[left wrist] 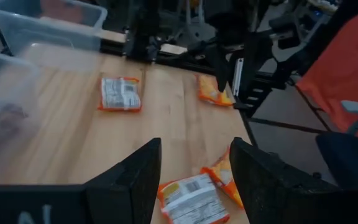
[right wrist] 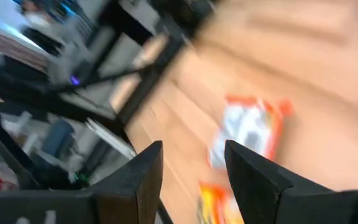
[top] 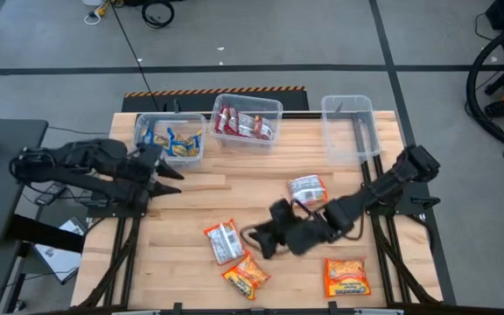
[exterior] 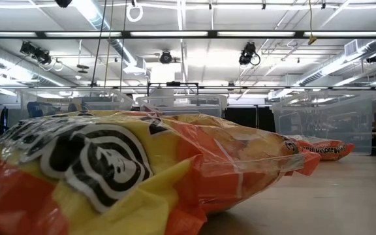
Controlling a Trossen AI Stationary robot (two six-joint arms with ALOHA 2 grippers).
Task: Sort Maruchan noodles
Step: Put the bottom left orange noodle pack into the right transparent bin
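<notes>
Four Maruchan noodle packets lie flat on the wooden table: two with their pale backs up point(top: 307, 188) point(top: 224, 241) and two orange-yellow ones point(top: 246, 276) point(top: 346, 277) near the front edge. My right gripper point(top: 254, 241) hovers open over the table's middle, just right of the packet point(right wrist: 250, 130), with nothing between its fingers point(right wrist: 191, 168). My left gripper point(top: 169, 175) stands open and empty at the table's left, beside the left tub, pointing across the table point(left wrist: 194, 168). In the low view one orange-yellow packet point(exterior: 142, 170) fills the foreground.
Three clear tubs stand along the far edge: the left one point(top: 169, 140) holds blue-yellow packets, the middle one point(top: 246, 122) dark red ones, and in the right one point(top: 350, 127) I see nothing. Bare wood lies between the tubs and the loose packets.
</notes>
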